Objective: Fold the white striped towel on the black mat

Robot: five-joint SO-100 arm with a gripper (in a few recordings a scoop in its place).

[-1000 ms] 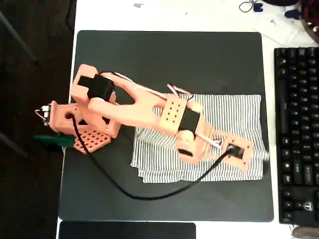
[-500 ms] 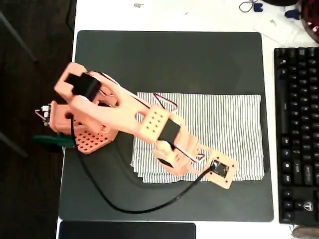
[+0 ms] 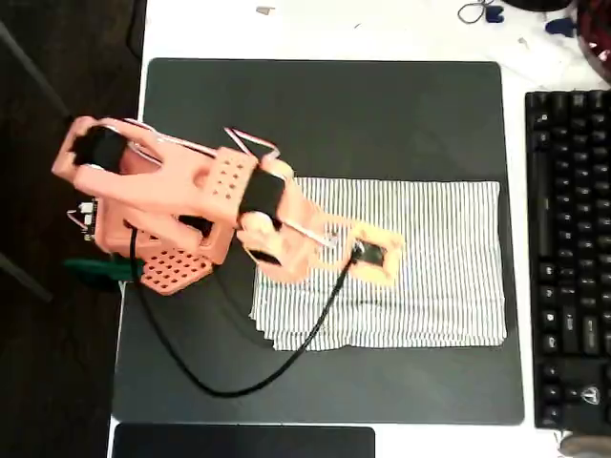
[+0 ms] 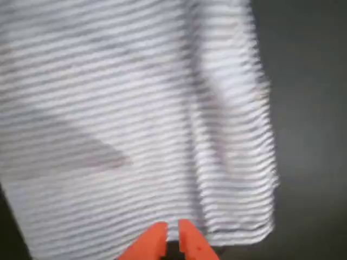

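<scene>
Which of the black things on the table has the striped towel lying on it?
The black mat: the white striped towel lies flat on it, under the gripper. The black keyboard at the right edge carries nothing.

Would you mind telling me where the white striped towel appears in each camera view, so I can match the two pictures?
Overhead view: the white striped towel lies right of centre on the black mat, partly under the arm.
Wrist view: the towel covers the left and centre, mat at right.
Shared landmark: the orange gripper, above the towel.
</scene>
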